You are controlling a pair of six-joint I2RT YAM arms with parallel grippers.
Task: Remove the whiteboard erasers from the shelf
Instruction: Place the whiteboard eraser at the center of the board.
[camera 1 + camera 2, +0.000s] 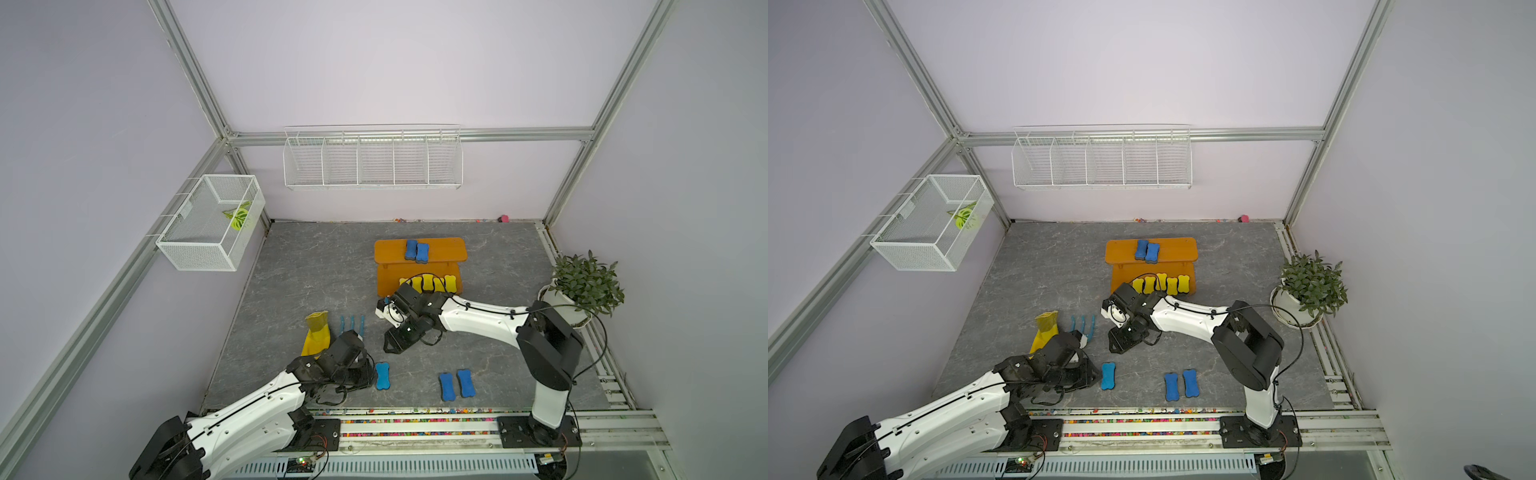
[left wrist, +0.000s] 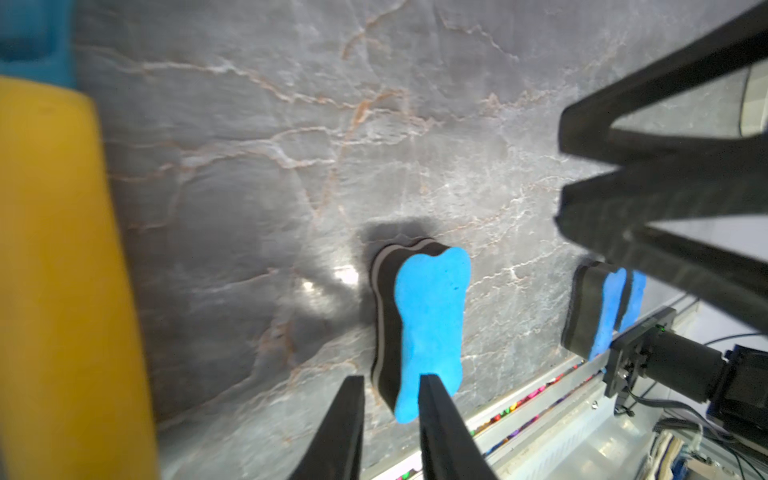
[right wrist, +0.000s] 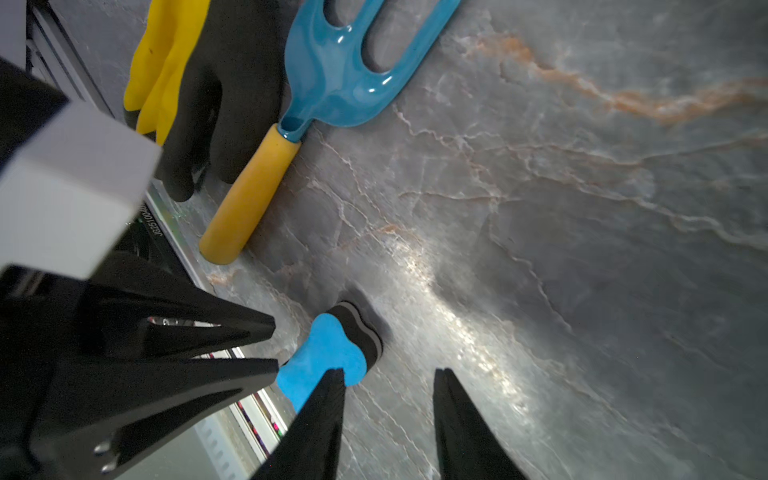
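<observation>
The orange-brown shelf [image 1: 449, 249] [image 1: 1121, 251] stands at mid-table. Two blue whiteboard erasers [image 1: 417, 251] [image 1: 1147, 251] lie on its top board, and several yellow ones [image 1: 428, 284] [image 1: 1160, 284] line the lower board. Three blue erasers lie on the table: one [image 1: 382, 376] [image 1: 1108, 376] [image 2: 428, 324] [image 3: 328, 357] and a pair [image 1: 456, 385] [image 1: 1180, 385] [image 2: 602, 311]. My left gripper [image 1: 372, 376] [image 2: 390, 378] sits low at the single eraser's end, jaws slightly apart, open. My right gripper [image 1: 390, 345] [image 3: 390, 374] hovers nearby over bare table, open and empty.
A yellow glove [image 1: 316, 334] [image 3: 174, 66] and a blue hand rake [image 1: 352, 324] [image 3: 332, 83] lie beside the left arm. A potted plant [image 1: 582, 286] stands at the right edge. A wire rack [image 1: 374, 160] and a mesh basket [image 1: 208, 224] hang on the walls.
</observation>
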